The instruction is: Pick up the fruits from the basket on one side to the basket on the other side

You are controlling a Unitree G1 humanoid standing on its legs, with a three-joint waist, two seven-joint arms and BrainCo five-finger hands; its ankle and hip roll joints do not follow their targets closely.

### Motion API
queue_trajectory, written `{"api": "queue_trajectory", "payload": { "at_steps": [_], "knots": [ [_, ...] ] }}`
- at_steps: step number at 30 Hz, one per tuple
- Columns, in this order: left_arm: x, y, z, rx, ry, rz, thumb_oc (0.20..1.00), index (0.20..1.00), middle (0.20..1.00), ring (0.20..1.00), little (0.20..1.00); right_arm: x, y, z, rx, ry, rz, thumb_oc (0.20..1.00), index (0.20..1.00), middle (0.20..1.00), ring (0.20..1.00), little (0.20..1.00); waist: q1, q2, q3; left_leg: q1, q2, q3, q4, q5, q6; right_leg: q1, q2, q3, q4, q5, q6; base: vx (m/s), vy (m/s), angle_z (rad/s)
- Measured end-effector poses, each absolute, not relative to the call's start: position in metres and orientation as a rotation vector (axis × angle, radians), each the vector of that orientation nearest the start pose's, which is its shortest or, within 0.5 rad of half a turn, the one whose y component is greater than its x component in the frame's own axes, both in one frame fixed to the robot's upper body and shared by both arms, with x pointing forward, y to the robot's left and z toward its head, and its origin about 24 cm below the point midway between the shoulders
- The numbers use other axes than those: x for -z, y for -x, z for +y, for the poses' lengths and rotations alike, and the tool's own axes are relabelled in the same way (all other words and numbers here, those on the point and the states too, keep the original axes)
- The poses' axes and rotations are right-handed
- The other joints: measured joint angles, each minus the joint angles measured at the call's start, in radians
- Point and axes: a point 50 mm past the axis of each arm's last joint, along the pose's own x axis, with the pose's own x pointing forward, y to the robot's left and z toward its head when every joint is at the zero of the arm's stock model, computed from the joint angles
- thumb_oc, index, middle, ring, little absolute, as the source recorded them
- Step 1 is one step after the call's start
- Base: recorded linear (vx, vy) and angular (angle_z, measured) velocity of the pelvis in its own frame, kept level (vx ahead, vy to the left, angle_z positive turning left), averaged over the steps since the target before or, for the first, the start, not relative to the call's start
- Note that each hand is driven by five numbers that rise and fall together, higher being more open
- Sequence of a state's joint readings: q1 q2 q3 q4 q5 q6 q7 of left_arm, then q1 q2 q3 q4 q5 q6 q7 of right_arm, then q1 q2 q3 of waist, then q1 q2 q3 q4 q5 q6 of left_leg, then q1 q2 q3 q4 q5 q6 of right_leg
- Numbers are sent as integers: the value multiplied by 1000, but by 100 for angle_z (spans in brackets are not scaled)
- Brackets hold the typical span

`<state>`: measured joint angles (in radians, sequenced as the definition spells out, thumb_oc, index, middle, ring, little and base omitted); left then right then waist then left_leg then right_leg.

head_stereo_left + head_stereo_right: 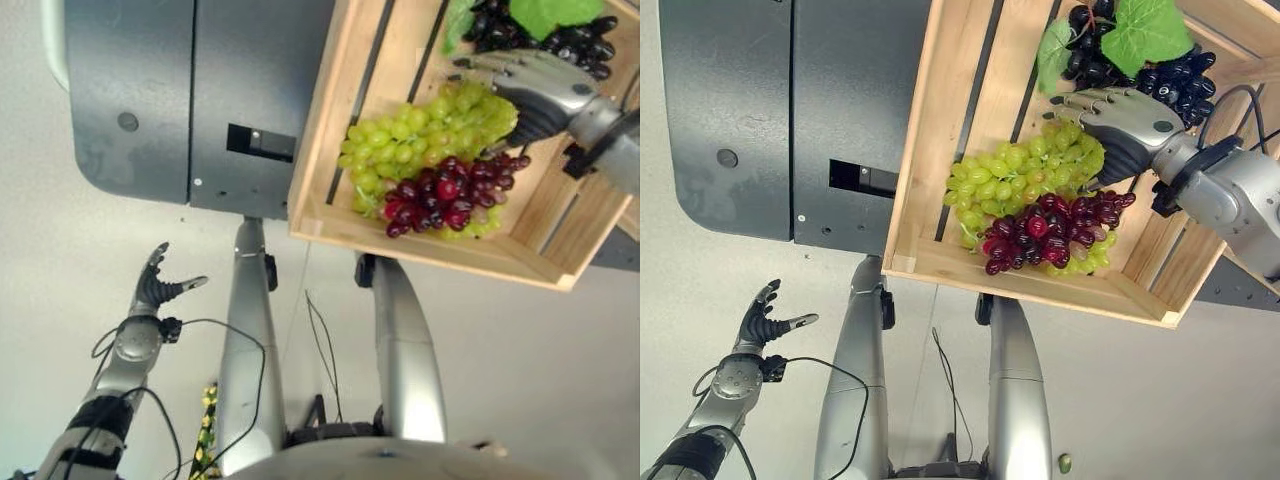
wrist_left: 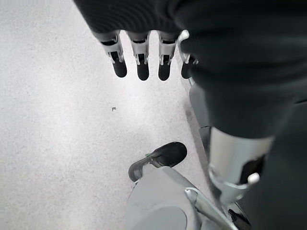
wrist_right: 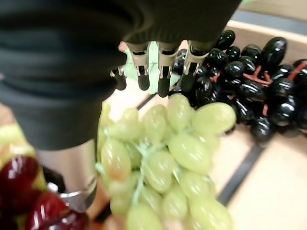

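Observation:
A wooden crate [image 1: 330, 215] at the upper right holds a green grape bunch [image 1: 1010, 180], a red grape bunch [image 1: 1050, 230] in front of it, and a black grape bunch [image 1: 1170, 75] with a green leaf [image 1: 1145, 30] at the far end. My right hand [image 1: 1125, 120] is open around the right end of the green grapes [image 3: 168, 153], its fingers [image 3: 163, 72] straight and pointing left past the near side of the black grapes [image 3: 259, 96], curled round nothing. Over the bare floor at the lower left, my left hand [image 1: 160, 285] hangs open and empty, fingers [image 2: 141, 67] spread.
The crate stands on a dark grey table [image 1: 180, 100], which shows to its left. Pale floor [image 1: 520, 380] spreads below. A small yellow-green thing [image 1: 207, 430] lies on the floor near the bottom edge.

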<state>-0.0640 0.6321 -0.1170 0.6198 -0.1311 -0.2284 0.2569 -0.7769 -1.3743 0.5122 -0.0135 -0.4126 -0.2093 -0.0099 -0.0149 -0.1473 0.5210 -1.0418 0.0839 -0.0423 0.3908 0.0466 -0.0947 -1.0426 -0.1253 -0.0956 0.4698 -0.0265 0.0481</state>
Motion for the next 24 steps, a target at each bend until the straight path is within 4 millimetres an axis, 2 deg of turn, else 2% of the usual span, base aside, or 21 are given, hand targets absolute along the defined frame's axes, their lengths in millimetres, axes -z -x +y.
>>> {"api": "queue_trajectory", "payload": {
  "at_steps": [4,15,18,21,24],
  "knots": [
    [5,-230,322,-336,-559,289,1000,1000,1000,1000,1000,-278,-291,-232,-177,1937,-599,1000,1000,1000,1000,1000,-3,-1,0,0,0,0,1,0,0,1,0,0,-1,1,1,0,0,0],
    [14,-223,329,-361,-563,350,1000,1000,1000,1000,1000,-273,-286,-231,-197,1947,-578,1000,1000,1000,1000,1000,-28,-4,0,0,2,0,1,0,0,4,2,-3,-3,2,1,0,0,0],
    [18,-220,333,-373,-568,376,1000,1000,1000,1000,1000,-275,-295,-225,-188,1924,-589,1000,1000,1000,1000,1000,-28,-5,0,-1,1,0,1,0,0,3,2,-2,-4,2,0,0,0,0],
    [21,-218,337,-380,-581,402,1000,1000,1000,1000,1000,-268,-312,-211,-209,1892,-601,1000,1000,1000,1000,1000,-23,-5,0,-4,2,3,0,0,0,-2,2,0,-4,2,0,0,0,0],
    [21,-218,339,-383,-588,407,1000,1000,1000,1000,1000,-267,-318,-204,-205,1871,-620,1000,1000,1000,1000,1000,-25,-5,0,-12,2,6,1,0,0,-11,2,3,-3,3,0,0,0,0]
  ]
}}
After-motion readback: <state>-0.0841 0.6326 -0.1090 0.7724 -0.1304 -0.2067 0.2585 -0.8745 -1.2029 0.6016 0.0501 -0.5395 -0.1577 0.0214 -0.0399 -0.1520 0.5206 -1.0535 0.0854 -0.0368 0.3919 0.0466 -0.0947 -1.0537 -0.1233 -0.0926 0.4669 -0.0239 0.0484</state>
